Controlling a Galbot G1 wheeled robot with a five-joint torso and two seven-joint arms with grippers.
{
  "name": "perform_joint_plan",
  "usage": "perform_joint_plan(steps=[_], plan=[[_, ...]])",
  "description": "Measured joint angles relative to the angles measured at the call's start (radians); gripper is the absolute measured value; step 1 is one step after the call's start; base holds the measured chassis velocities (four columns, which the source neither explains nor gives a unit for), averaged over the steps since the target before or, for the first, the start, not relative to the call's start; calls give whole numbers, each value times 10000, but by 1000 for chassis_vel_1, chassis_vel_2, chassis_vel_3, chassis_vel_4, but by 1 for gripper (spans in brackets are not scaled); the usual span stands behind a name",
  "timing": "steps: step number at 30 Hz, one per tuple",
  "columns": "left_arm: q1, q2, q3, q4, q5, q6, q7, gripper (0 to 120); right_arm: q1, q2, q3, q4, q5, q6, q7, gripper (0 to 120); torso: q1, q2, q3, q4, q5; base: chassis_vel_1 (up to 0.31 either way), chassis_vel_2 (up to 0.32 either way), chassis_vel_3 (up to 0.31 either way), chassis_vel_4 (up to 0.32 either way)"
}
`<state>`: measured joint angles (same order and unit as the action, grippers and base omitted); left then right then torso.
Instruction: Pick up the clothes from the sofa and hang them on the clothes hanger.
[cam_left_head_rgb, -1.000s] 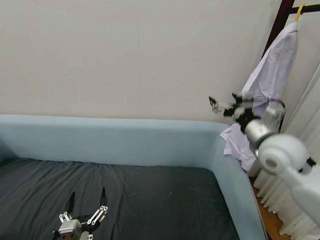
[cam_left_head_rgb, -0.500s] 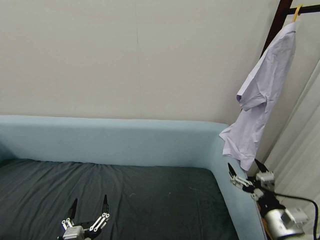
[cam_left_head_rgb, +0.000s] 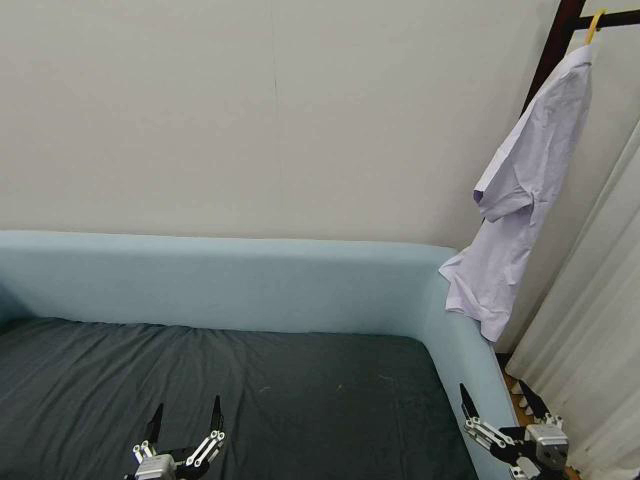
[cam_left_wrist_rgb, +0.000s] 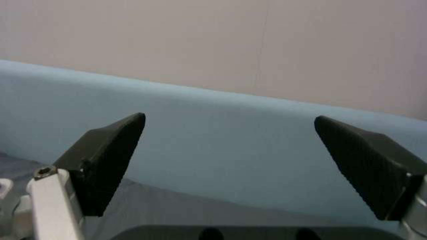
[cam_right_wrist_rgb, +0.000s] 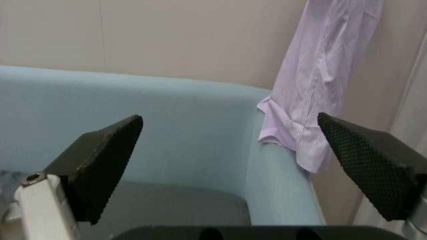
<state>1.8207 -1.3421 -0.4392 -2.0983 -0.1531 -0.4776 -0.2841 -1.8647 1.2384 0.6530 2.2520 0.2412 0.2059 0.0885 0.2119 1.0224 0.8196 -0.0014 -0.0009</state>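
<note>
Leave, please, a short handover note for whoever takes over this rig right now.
Left gripper: jaws open, empty, low over the dark seat cushion.
Right gripper: jaws open, empty, low beside the sofa at its right arm.
Things: the lilac shirt hangs from a yellow hanger at the dark rack post, above the sofa's right end.
Done: shirt picked up and hung.
Left: the near part of the seat lies outside the views, so check it for more clothes.

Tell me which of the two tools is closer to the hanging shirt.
The right tool, open, low beside the sofa arm below the lilac shirt; the left tool hangs over the dark seat cushion, farther away.
</note>
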Motion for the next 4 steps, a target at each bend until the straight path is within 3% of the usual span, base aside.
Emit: perform_joint_plan(steps=[4], plan=[[-6, 6, 3, 9, -2, 2, 11, 100, 17, 4, 1, -41, -23, 41, 5, 100, 0, 0, 0, 1, 0, 0, 0, 0, 0]])
